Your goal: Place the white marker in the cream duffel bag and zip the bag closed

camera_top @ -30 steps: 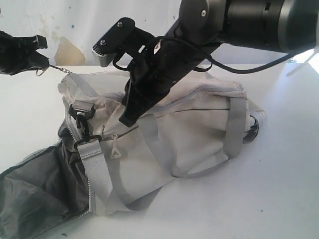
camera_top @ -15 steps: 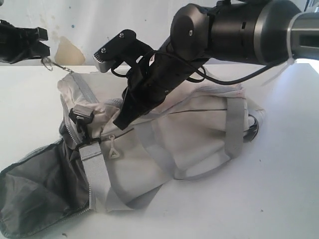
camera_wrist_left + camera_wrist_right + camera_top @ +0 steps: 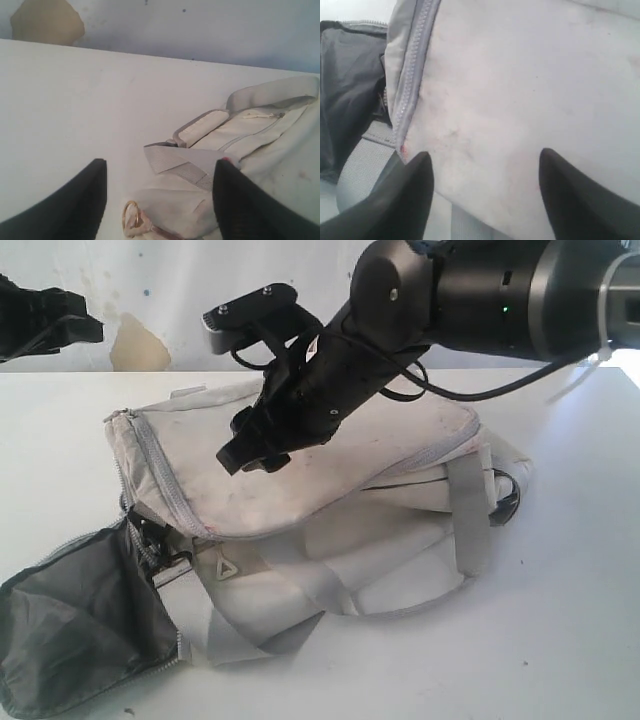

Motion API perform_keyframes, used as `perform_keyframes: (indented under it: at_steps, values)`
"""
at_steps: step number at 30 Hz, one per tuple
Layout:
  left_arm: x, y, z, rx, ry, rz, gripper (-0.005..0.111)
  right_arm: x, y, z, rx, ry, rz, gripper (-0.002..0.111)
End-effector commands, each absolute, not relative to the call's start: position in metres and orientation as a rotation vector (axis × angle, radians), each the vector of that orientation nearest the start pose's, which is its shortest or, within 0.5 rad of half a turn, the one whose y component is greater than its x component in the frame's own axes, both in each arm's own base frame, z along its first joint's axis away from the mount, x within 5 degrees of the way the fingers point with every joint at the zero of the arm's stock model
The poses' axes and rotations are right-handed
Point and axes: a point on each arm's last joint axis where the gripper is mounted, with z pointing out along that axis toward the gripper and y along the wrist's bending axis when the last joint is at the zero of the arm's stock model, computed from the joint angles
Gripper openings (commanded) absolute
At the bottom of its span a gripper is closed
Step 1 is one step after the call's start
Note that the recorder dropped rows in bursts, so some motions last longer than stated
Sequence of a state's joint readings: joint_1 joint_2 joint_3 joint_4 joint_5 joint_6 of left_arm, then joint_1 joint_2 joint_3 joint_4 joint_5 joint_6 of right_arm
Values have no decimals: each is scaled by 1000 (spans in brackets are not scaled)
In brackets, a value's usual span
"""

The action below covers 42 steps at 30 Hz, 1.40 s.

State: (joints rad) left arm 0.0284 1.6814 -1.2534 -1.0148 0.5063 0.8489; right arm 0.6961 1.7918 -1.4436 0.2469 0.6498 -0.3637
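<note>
Trouble lies with the grubby cream fabric duffel bag [image 3: 340,465], grey zip [image 3: 152,455] gaping at its dark-lined end: the slim white marker, nowhere visible, could slip out while left gripper [image 3: 160,165] and right gripper [image 3: 485,152] hang spread, empty.

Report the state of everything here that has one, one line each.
cream duffel bag: lying slumped, top panel down flat.
dark-lined end compartment: unzipped, gaping open.
zip pull ring: lying loose, not gripped.
left gripper: open, empty.
right gripper: open, empty, over the bag's top panel.
white marker: not visible in any view.
</note>
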Motion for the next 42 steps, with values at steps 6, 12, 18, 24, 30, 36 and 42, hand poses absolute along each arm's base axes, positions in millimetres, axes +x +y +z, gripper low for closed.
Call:
perform_keyframes:
  at_steps: [6,12,18,24,30,36,42]
  values:
    - [363,-18,306,42,2259,-391,58,305,248,285,-777,2420,299,54]
    - [348,-7,309,-18,2371,-236,51,312,220,284,-625,2576,257,20]
    - [333,-5,323,-16,2387,-195,30,322,177,303,-472,2591,226,0]
    - [321,-3,327,45,2450,-142,1,333,129,307,-316,2666,159,0]
    - [314,0,322,88,2540,-84,0,341,77,312,-162,2702,97,0]
    - [309,0,326,87,2539,-81,0,341,33,317,-49,2727,53,0]
    - [301,1,334,89,2516,-70,0,339,7,317,-6,2757,44,0]
